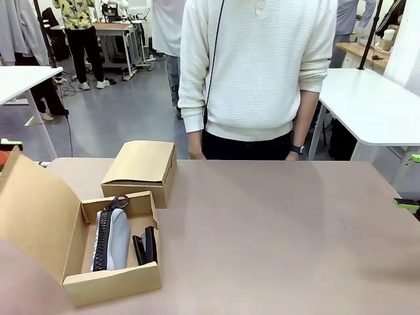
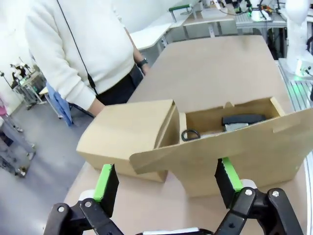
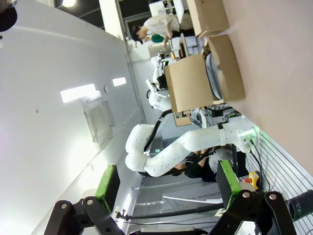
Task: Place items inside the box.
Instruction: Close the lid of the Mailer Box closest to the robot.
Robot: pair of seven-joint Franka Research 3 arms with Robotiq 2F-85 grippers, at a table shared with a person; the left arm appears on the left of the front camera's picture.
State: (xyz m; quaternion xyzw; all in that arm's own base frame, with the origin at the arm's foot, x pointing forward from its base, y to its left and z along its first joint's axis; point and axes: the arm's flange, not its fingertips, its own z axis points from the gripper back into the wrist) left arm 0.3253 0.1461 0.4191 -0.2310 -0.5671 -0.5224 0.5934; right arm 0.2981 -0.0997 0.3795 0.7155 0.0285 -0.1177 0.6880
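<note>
An open cardboard box (image 1: 115, 283) stands at the table's near left, its lid (image 1: 36, 216) folded back. Inside lie a grey pencil case (image 1: 113, 239) with a black zipper and, to its right, a black stapler (image 1: 146, 247). In the left wrist view my left gripper (image 2: 166, 183) is open and empty, hovering behind the raised lid (image 2: 234, 156), and the stapler (image 2: 243, 119) shows beyond it. My right gripper (image 3: 166, 183) is open and empty, well off to the side of the box (image 3: 230, 68). The utility knife, marker and navy pouch are out of view.
A closed cardboard box (image 1: 141, 164) sits just behind the open one. A person in a white sweater (image 1: 256, 65) stands at the far edge, arms down. Both green pads (image 1: 407, 204) of the right gripper show at the right edge. The table (image 1: 275, 236) is bare at the middle and right.
</note>
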